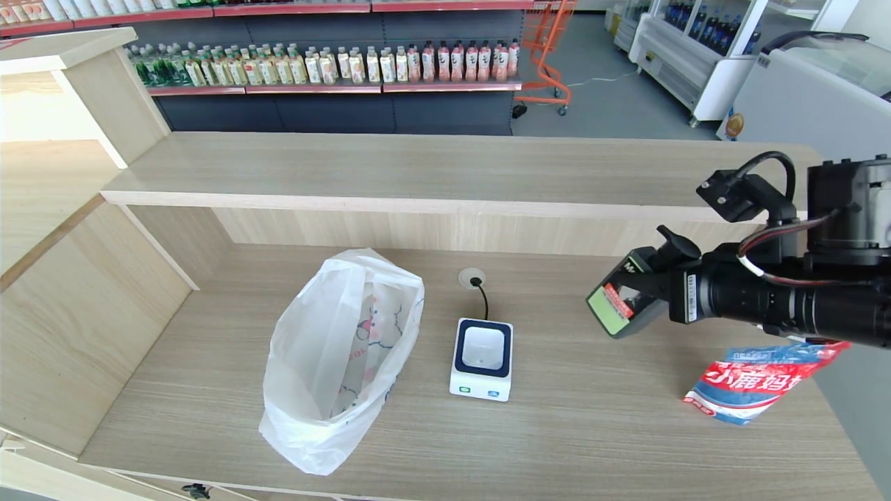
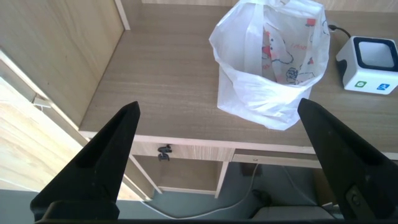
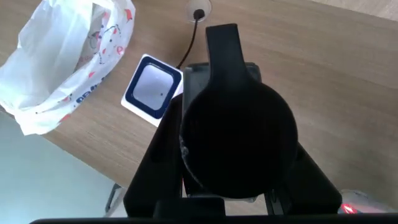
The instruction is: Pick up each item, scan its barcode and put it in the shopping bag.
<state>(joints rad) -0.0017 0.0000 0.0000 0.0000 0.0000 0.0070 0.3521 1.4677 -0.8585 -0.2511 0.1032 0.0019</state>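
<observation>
Spanning the whole scene, the wooden table [image 1: 592, 431] carries everything, with a raised ledge [image 1: 452, 167] along its far side.

The white plastic bag [image 1: 334, 362] stands left of centre with its mouth gaping upward. A cartoon print [image 1: 379, 327] shows on its wall. The bag sits just beside the scanner, not touching it.

The right arm [image 1: 779, 303] comes in from the right edge, with its forearm held roughly level above the table and pointing left. Its right hand [image 1: 637, 296] is raised in the air, to the right of the scanner and well above the table top. The fingers are pressed onto a small item [image 1: 607, 312], whose green and red face slants down toward the scanner's side.

A red, white and blue pouch [image 1: 759, 383] lies flat near the table's right edge, partly under the right forearm.

The scanner [image 1: 482, 358], a white block with a dark-framed window on top, rests near the middle of the table, between the bag and the raised item. Its black cable [image 1: 482, 299] runs back into a round hole in the table.

The left hand [image 2: 219, 104] hangs off the near edge of the table, facing the bag from the front. Its two dark fingers [image 2: 118, 149] are spread wide with nothing between them.
</observation>
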